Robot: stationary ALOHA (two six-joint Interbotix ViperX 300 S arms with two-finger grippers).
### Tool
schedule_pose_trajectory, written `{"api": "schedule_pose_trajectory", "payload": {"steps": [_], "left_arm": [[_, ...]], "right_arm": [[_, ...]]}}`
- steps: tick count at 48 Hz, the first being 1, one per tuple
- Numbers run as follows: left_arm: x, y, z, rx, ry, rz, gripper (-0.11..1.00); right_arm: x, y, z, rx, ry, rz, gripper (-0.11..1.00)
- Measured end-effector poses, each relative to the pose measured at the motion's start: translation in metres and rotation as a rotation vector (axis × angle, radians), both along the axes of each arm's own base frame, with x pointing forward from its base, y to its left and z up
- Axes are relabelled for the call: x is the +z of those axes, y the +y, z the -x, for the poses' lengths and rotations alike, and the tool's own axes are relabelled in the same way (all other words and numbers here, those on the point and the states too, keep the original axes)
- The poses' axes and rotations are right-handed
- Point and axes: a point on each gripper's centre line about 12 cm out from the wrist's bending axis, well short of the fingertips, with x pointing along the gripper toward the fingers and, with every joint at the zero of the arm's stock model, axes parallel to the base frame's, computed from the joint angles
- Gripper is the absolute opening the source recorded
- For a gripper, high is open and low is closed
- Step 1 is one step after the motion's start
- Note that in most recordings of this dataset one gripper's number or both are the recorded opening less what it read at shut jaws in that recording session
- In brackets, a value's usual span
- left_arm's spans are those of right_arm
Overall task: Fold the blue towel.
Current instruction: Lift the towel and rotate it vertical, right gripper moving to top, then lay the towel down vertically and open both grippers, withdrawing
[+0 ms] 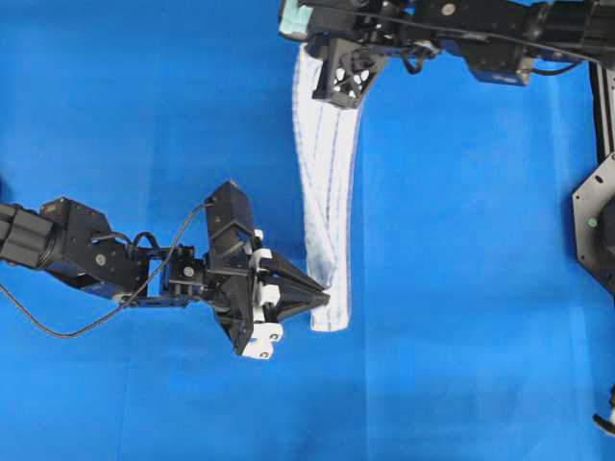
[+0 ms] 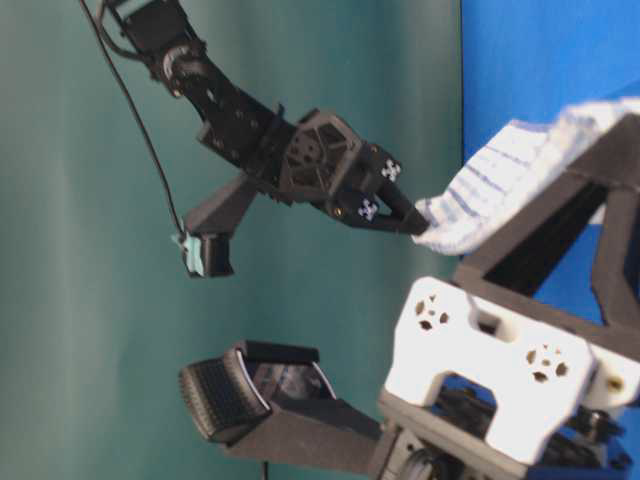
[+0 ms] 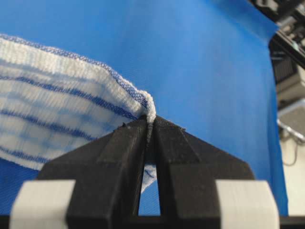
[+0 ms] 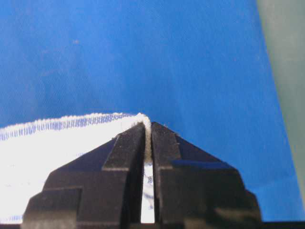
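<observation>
Both arms were matte black, built from blocky angular segments. The left claw (image 1: 322, 300) ended in 2 tapering black fingers that formed a wedge, backed by white plastic mounts at the wrist. A thin black cable looped loosely along the left arm. The right claw (image 1: 306, 43) had an open black frame behind it with small white fittings inside. In the table-level view, small white square markers dotted 1 black wrist housing.

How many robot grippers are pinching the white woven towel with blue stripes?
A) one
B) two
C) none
B: the left gripper and the right gripper are each shut on a corner of the white woven blue-striped towel.
</observation>
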Motion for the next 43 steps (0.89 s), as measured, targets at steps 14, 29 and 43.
{"api": "schedule_pose_trajectory", "payload": {"steps": [14,29,43], "left_arm": [[-0.009,0.0,0.007,0.032,0.058,0.042,0.06],[-0.03,0.002,0.022,0.069,0.205,0.128,0.33],[-0.039,0.006,0.039,0.103,0.303,0.205,0.69]], "right_arm": [[-0.009,0.007,-0.021,0.063,-0.019,0.025,-0.03],[-0.016,0.008,-0.025,0.074,-0.035,0.028,0.11],[-0.03,0.009,-0.032,0.087,-0.056,0.027,0.72]]}}
